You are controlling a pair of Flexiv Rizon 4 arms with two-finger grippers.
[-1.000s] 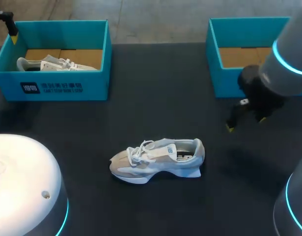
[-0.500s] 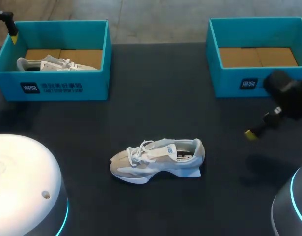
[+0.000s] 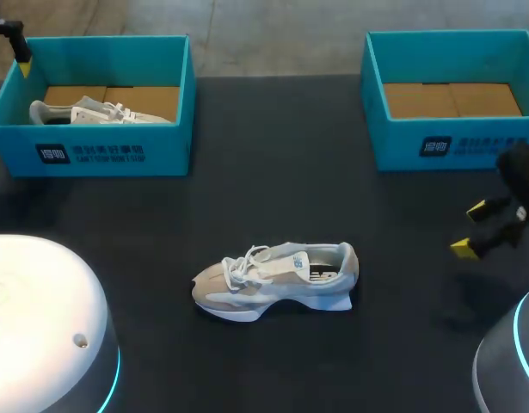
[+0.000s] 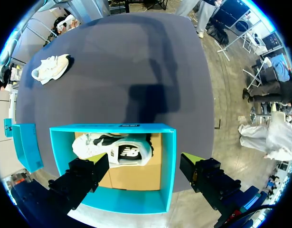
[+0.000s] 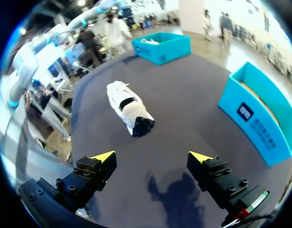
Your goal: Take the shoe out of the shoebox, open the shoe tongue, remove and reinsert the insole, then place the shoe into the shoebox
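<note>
Now: shoe [image 3: 277, 280] mid-table — R gripper [image 3: 469, 228] (open) apart.

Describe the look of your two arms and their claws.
The left arm and right arm are smooth, rounded, pale grey shells, each with a glowing cyan ring. The left claw and right claw are black and blocky, with two fingers ending in bright yellow wedge tips. The right claw's fingers show screw heads and a small red and green mark.
</note>
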